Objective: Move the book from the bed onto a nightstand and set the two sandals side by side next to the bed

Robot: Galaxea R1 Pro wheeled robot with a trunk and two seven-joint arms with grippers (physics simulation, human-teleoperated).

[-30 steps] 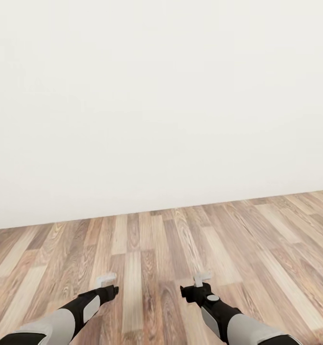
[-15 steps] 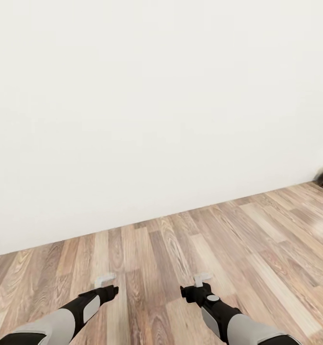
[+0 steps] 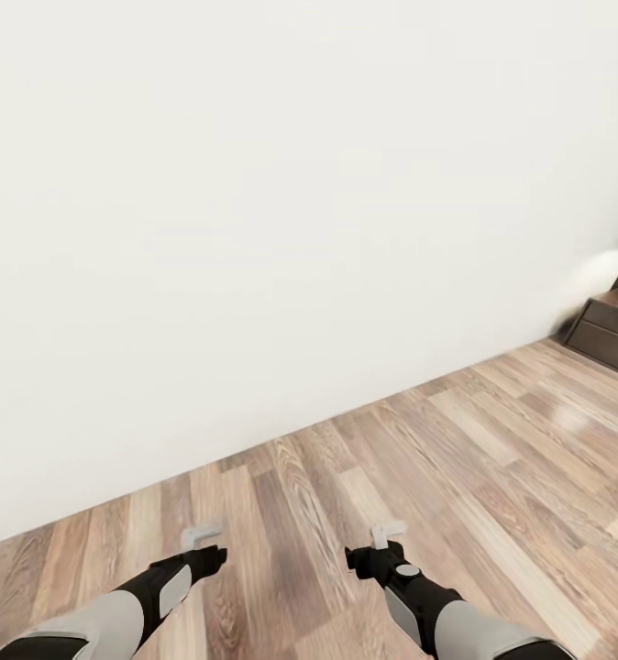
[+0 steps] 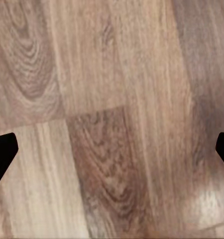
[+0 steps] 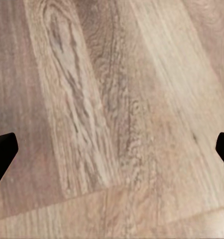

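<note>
The right gripper (image 5: 112, 152) looks straight at the wood-plank floor (image 5: 117, 99). Its two dark fingertips (image 5: 1, 149) show at opposite edges, far apart, with nothing between them. The planks run slanted, some pale, some darker brown, one with strong oval grain.

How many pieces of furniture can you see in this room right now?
1: a dark-brown nightstand at the head view's right edge, against the white wall. More may lie beyond the frame.
</note>
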